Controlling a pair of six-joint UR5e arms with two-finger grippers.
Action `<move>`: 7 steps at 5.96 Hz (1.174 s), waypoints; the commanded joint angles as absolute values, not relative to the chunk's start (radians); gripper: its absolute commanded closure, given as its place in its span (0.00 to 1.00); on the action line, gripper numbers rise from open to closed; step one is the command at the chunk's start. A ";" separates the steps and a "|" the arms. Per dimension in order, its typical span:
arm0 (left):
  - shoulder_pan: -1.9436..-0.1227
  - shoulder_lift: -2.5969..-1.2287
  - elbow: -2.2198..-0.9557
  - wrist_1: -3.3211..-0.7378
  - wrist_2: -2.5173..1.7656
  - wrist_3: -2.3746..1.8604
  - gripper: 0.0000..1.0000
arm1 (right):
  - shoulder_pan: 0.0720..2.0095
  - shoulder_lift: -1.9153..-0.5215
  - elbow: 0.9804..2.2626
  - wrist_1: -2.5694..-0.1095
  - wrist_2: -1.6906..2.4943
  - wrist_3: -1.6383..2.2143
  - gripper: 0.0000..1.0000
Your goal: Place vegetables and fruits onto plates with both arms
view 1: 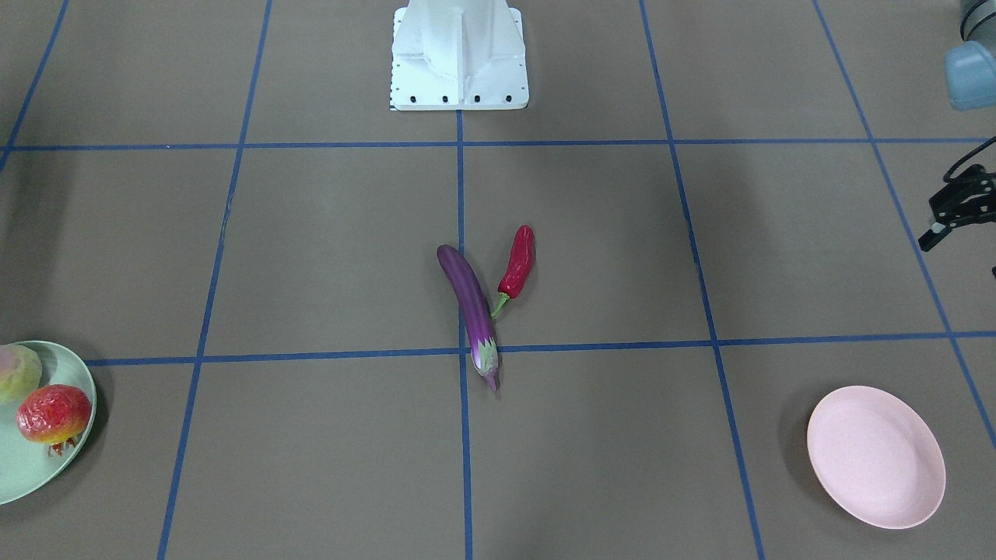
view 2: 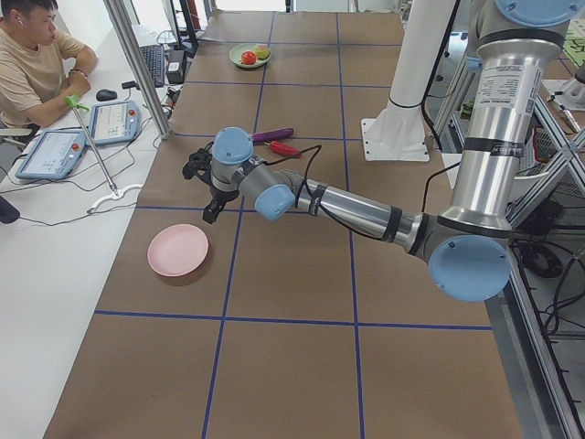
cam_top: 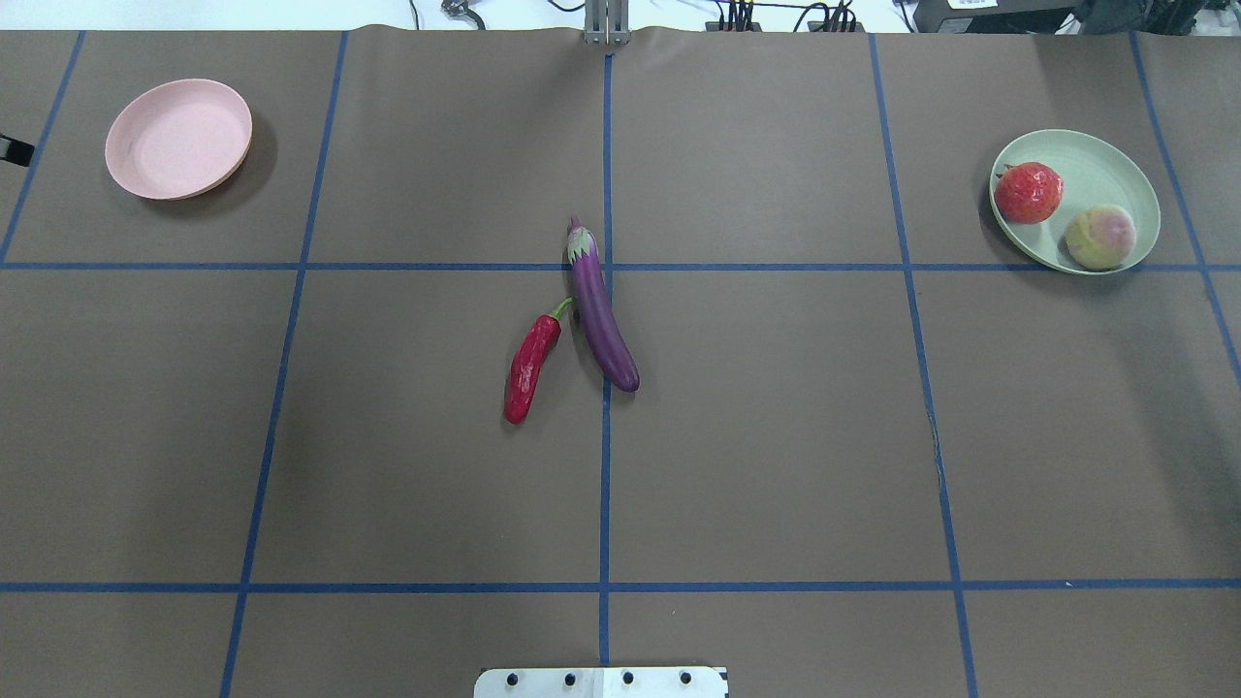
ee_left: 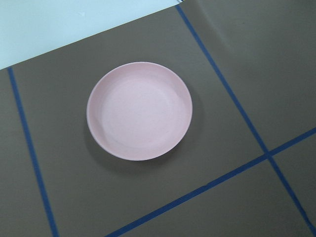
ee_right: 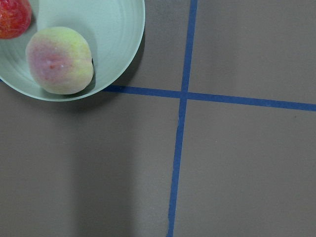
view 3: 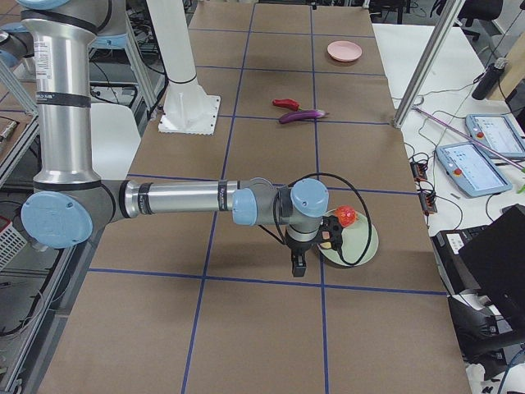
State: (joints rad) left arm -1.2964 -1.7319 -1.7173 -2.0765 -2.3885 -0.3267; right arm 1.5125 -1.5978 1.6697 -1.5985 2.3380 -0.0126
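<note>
The purple eggplant (view 1: 471, 307) (cam_top: 601, 315) and the red chili (view 1: 518, 260) (cam_top: 528, 368) lie side by side at the table's middle, the chili's stem touching the eggplant. The pink plate (cam_top: 179, 136) (ee_left: 139, 109) is empty. The mint green plate (cam_top: 1115, 155) holds the peach (cam_top: 1100, 237) (ee_right: 59, 59) and the pomegranate (cam_top: 1028, 192). My left gripper (view 1: 961, 253) (view 2: 203, 187) hangs open and empty near the pink plate. My right gripper (view 3: 316, 254) hovers beside the green plate; it is open.
The white base block (view 1: 459, 54) stands at the robot's edge of the table. Blue tape lines grid the brown table top. An operator (view 2: 32, 69) sits at a side desk with tablets, beyond a slanted metal pole (view 2: 137, 64).
</note>
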 commanded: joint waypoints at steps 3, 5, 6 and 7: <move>-0.768 -2.001 -1.698 -2.146 -2.146 -0.896 0.00 | 1.511 -1.609 1.681 -1.598 2.338 -0.012 0.00; -0.570 -2.127 -1.593 -2.135 -1.888 -1.021 0.00 | 1.511 -1.611 1.683 -1.597 2.336 -0.014 0.00; -0.545 -2.184 -1.516 -2.135 -1.820 -1.031 0.00 | 1.511 -1.609 1.683 -1.597 2.336 -0.012 0.00; -0.534 -2.233 -1.452 -2.135 -1.801 -1.035 0.01 | 1.511 -1.609 1.683 -1.597 2.338 -0.012 0.00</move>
